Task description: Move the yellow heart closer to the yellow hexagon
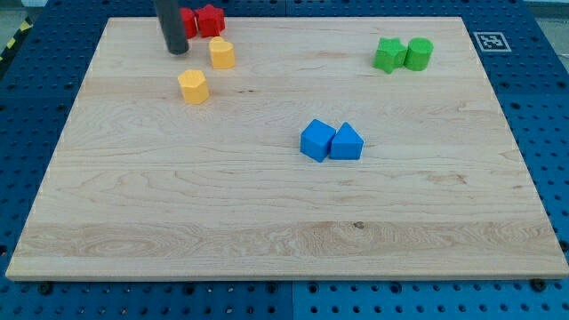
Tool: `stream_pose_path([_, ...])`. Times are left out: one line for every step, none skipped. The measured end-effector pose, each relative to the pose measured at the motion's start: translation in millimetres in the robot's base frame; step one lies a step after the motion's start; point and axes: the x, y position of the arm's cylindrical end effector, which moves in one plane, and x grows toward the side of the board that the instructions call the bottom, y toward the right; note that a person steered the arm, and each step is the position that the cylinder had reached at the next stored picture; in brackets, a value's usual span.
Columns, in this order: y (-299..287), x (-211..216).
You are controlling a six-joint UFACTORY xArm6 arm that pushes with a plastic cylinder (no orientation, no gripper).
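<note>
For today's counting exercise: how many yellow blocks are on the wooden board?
2. One yellow block sits near the view's top left, just right of my tip; the other yellow block lies below-left of it, apart. None seems hidden.

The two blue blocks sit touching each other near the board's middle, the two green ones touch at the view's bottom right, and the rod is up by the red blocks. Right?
Not quite: the camera view shows the green blocks touching at the view's top right, not bottom right. The blue blocks do touch near the middle, and my tip is by the red blocks.
</note>
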Motion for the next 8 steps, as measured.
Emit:
stream_pose_path([38.9, 0.0])
stream_pose_path([71.7, 0.0])
stream_pose_path([91.6, 0.0])
stream_pose_path([112.8, 0.0])
stream_pose_path([114.7, 0.0])
stream_pose_path([114.2, 13.5])
stream_pose_path([107.9, 27.6])
stream_pose_path([86.8, 30.9])
